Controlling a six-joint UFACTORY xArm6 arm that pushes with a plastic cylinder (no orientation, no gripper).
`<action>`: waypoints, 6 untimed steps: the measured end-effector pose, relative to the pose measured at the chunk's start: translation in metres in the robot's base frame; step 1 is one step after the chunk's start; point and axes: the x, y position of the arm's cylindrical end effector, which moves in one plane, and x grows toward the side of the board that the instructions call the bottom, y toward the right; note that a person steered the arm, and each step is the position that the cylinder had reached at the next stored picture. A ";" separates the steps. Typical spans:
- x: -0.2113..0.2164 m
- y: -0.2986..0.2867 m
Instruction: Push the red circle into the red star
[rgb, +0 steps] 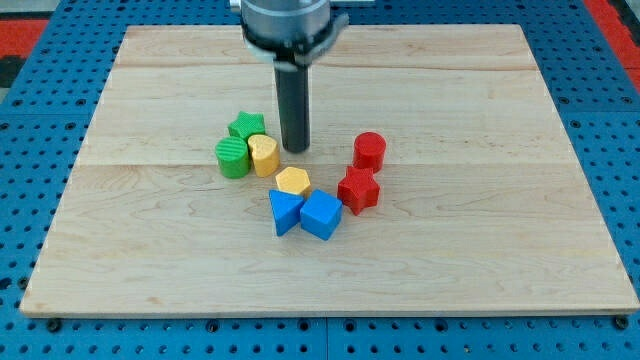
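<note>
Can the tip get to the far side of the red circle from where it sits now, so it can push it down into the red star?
Probably yes. My tip stands just right of the yellow block, and bare board lies between it and the red circle. The space above the circle also looks free; the red star sits just below it.

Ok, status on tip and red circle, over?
My tip down beside yellow block, left of red circle. Circle just above red star, small gap. Nothing between them.
</note>
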 end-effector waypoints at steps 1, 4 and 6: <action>-0.030 0.041; 0.086 0.083; 0.014 0.064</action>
